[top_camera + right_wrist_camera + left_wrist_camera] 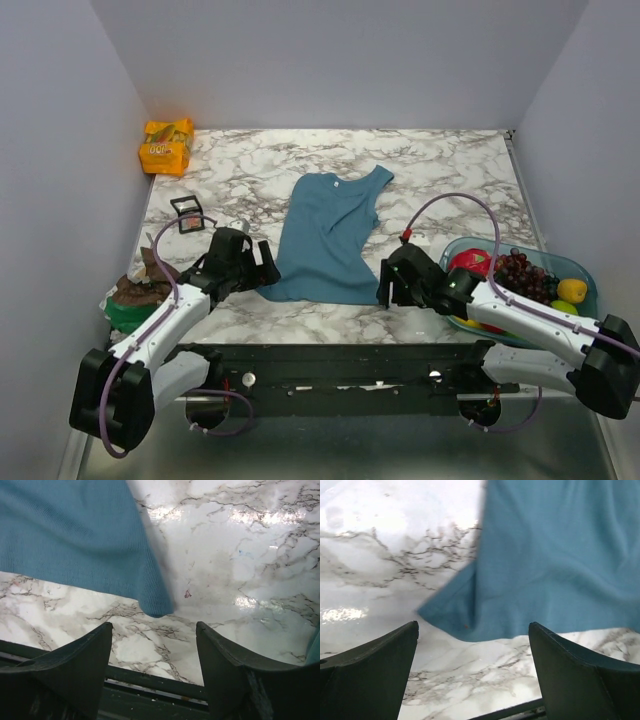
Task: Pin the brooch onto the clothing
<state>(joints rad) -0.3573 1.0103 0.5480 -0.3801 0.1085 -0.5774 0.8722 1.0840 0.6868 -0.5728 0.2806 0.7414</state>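
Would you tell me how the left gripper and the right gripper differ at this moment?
The left gripper has its jaws wider apart than the right gripper. The left gripper faces the left hem corner of the top; the right gripper faces its right hem corner. The right gripper is next to the fruit bowl; the left gripper is not. Both are open, hold nothing and are low over the table.

Light: bright, even, from overhead; we note only soft, short shadows on the worktop [450, 160]. Glare: white patches on the marble in both wrist views, washed out at the left view's upper left. Focus: top view sharp; side edge of the clothing [60, 535] smeared in the left wrist view. Fingers [370, 675] of the left gripper [473, 624] read dark, featureless.
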